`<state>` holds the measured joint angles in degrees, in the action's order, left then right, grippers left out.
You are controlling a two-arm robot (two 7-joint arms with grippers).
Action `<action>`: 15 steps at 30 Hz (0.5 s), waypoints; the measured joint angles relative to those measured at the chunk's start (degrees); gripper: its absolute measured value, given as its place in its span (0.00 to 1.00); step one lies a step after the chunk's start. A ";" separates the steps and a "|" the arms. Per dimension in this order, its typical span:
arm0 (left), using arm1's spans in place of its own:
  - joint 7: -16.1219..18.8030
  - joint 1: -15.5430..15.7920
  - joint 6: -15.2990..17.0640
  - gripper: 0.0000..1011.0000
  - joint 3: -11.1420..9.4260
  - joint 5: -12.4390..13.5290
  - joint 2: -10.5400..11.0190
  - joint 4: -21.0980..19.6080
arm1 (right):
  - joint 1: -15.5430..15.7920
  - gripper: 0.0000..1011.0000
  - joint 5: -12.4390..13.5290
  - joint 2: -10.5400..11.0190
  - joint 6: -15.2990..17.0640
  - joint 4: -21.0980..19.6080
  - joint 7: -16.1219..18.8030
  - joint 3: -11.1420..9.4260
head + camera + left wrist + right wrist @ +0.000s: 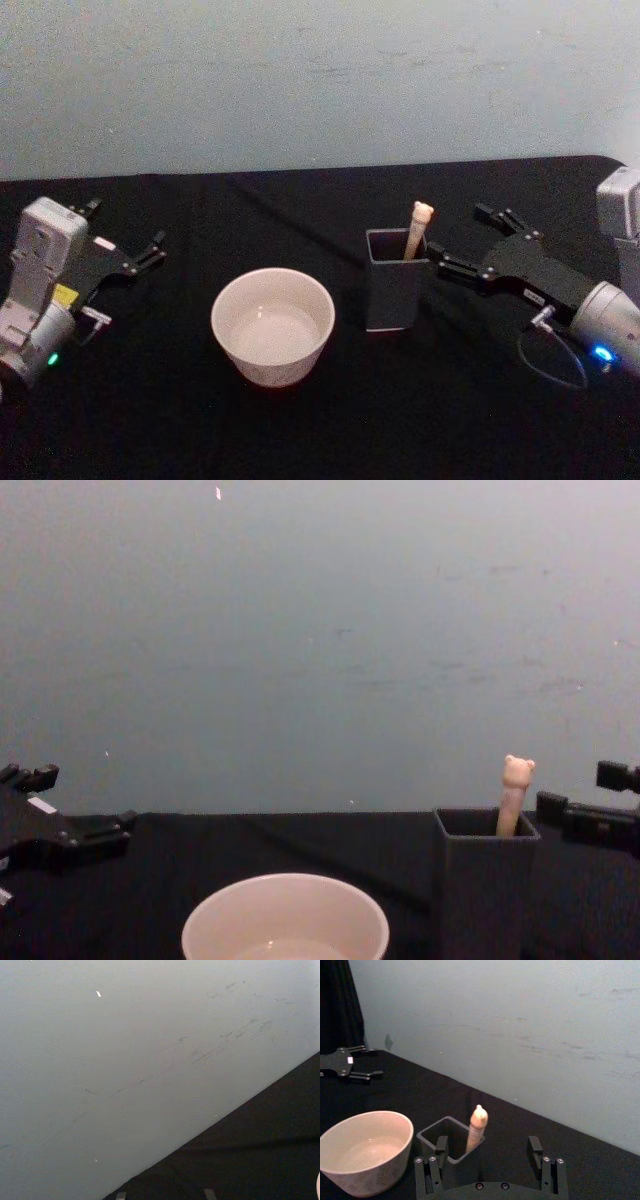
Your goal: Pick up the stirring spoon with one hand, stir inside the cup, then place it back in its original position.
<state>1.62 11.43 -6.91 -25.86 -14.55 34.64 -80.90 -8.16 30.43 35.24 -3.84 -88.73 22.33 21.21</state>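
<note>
Cloth, black and matte, covered the table (300, 215) up to its far edge, where a pale, faintly scuffed wall (300, 80) rose behind it. The stirring spoon (418, 228), slim and cream-coloured with a small bear-head knob, stood tilted in a dark grey square holder (392, 295), its lower end hidden inside. Just left of the holder sat the cup (270, 365), round, wide, thin-rimmed and cream-white, with a narrow strip of cloth between the two. The right gripper (460, 235), black and angular on a silver-grey wrist, hovered just right of the holder with its jaws spread wide, one fingertip close beside the holder's upper rim and clear of the spoon. The left gripper (128, 225), likewise spread open, sat near the table's left edge, well apart from the cup, with bare cloth between them and in front of the cup.
</note>
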 joint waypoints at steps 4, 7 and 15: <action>0.00 0.00 0.00 0.99 0.00 0.00 0.00 0.00 | -1.40 0.99 0.17 -1.66 0.97 1.71 1.42 0.45; 0.00 0.00 0.00 0.99 0.00 0.00 0.00 0.00 | -2.66 0.99 0.06 -3.12 1.39 3.20 1.95 0.72; 0.00 0.00 0.00 0.99 0.00 0.00 0.00 0.00 | -5.25 0.99 -0.88 -6.06 1.80 6.35 3.12 1.13</action>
<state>1.62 11.43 -6.91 -25.86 -14.55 34.65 -80.90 -13.41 29.55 29.18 -2.04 -82.38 25.46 22.34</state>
